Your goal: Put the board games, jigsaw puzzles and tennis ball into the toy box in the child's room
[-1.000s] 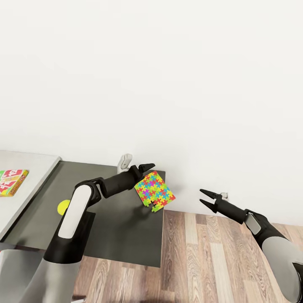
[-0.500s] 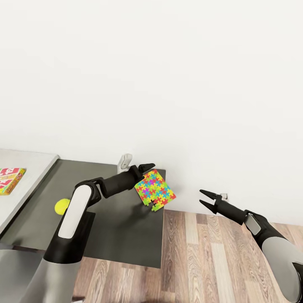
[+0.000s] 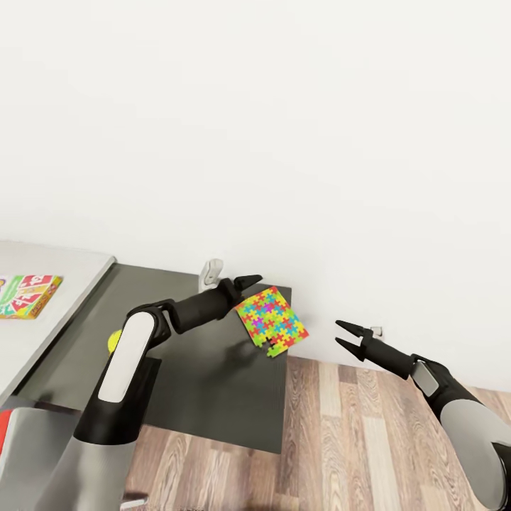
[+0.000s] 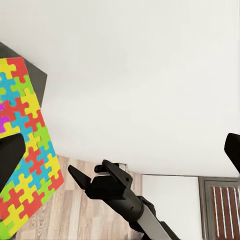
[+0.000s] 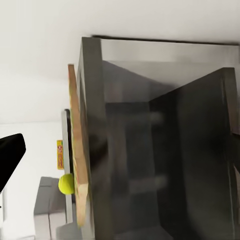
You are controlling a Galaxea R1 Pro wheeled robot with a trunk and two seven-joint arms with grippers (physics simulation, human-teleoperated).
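A multicoloured jigsaw puzzle (image 3: 273, 321) sits at the far right corner of the dark grey table wing (image 3: 199, 376), overhanging its edge, lying flat. My left gripper (image 3: 250, 289) is open right beside it, and one finger (image 4: 10, 157) overlaps the jigsaw puzzle (image 4: 27, 150). The tennis ball (image 3: 113, 341) lies on the dark wing, half hidden behind my left forearm. A board game (image 3: 28, 296) lies flat on the light grey wing (image 3: 50, 341). My right gripper (image 3: 339, 332) hangs open over the floor, right of the table.
A white wall runs close behind the table, with a white socket (image 3: 211, 270) above the dark wing. Wood-plank floor (image 3: 355, 440) lies right of the table. A light grey shape (image 3: 35, 454) with a red sliver fills the lower left corner; I cannot tell what it is.
The whole picture has shifted, so the camera moved: table, puzzle, ball and board game sit slightly further right. Both arms hold the same pose in the view, grippers still open.
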